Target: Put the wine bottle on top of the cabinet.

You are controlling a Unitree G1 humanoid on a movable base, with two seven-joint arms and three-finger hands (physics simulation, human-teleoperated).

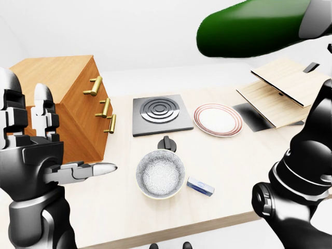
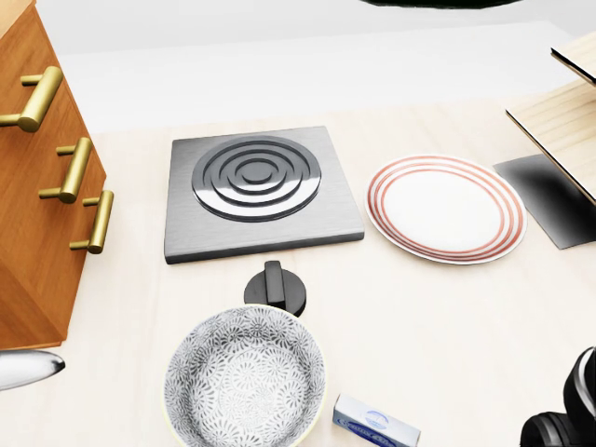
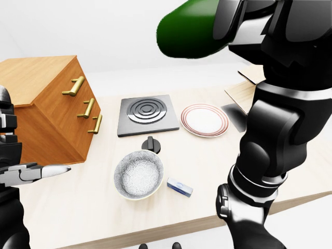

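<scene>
The green wine bottle [image 3: 189, 32] hangs tilted high over the table, its rounded base toward the left in the right-eye view. My right hand [image 3: 237, 23] is shut round its body, well above the striped plate [image 1: 218, 119]. Only a dark sliver of the bottle [image 2: 438, 3] shows at the top edge of the head view. The wooden cabinet [image 1: 62, 98] with brass handles stands at the left of the table, and its flat top [image 1: 49, 70] is bare. My left hand [image 1: 62, 155] is open beside the cabinet at the lower left, fingers spread and holding nothing.
On the pale table lie a grey hob plate [image 2: 256, 191], a black knob [image 2: 276, 289], a patterned bowl [image 2: 245, 377] and a small blue box [image 2: 375, 424]. Wooden boards [image 1: 282, 85] lean at the right. The table's near edge [image 1: 171, 231] runs along the bottom.
</scene>
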